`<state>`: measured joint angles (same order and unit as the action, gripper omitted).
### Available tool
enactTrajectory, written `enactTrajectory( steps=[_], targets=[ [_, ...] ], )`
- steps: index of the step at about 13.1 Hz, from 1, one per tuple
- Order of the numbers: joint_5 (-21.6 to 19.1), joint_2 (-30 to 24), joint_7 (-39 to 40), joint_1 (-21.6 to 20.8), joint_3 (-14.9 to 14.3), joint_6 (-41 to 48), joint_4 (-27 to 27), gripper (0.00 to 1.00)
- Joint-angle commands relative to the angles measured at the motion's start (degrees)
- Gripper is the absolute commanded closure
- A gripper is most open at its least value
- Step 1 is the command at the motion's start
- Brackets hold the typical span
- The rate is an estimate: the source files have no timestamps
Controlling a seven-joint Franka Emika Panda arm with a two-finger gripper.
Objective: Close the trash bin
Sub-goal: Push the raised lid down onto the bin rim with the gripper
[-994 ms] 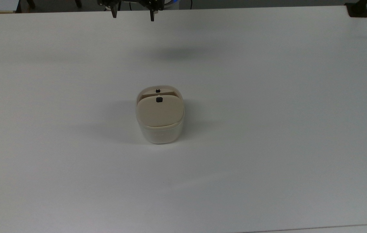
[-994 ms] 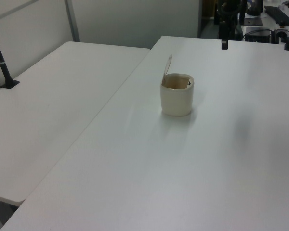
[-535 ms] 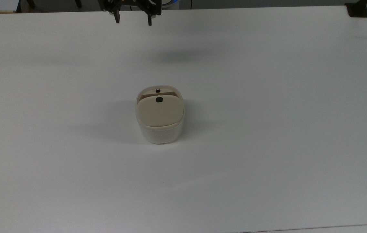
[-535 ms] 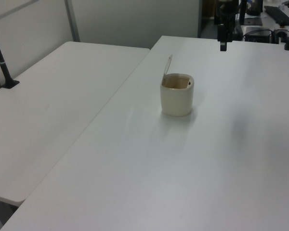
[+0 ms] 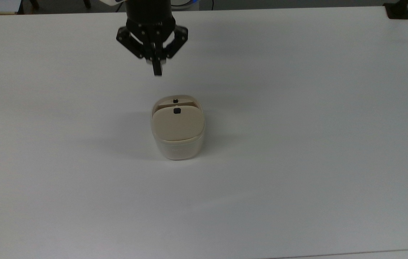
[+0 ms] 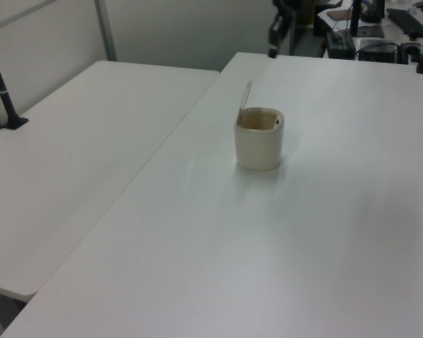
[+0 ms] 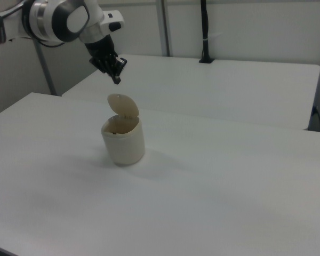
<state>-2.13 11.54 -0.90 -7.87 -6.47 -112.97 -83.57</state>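
Observation:
The trash bin [image 5: 178, 145] is a small cream-white tub near the middle of the white table [image 5: 297, 144]. Its beige lid [image 5: 177, 124] is tipped up, the black button [image 5: 177, 111] near its free edge, and the mouth is open behind it. In the left view the bin [image 6: 259, 144] shows the lid [image 6: 246, 94] standing almost upright. My gripper [image 5: 157, 69] hangs in the air beyond the bin toward the top view's upper edge, shut, with nothing held. In the right view the gripper [image 7: 116, 79] is above and left of the raised lid [image 7: 123, 105], not touching it.
A second white table [image 6: 77, 141] adjoins at the left view's left, with a black clamped post [image 6: 3, 98] on it. A black clamp [image 5: 398, 10] sits at the top view's upper right table corner. Another black pole [image 7: 204, 32] stands behind in the right view.
The gripper came from the table's far edge toward the bin, and its fingers went from spread apart to shut. The bin and its lid have not moved.

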Motion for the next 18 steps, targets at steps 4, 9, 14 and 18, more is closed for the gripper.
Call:
enactTrajectory(
  steps=[4, 9, 14, 18],
  targets=[
    [-0.6, 8.8, -5.2, -1.1, 0.3, -18.0, 2.7, 1.0],
    [-0.4, 8.9, -0.9, -2.4, 0.3, -6.4, 1.7, 1.0],
    [0.5, 8.6, 1.3, -2.5, 0.2, 2.0, -1.7, 1.0],
    [3.5, 9.7, 0.9, -2.8, 0.3, 1.9, -4.3, 1.0]
  ],
)
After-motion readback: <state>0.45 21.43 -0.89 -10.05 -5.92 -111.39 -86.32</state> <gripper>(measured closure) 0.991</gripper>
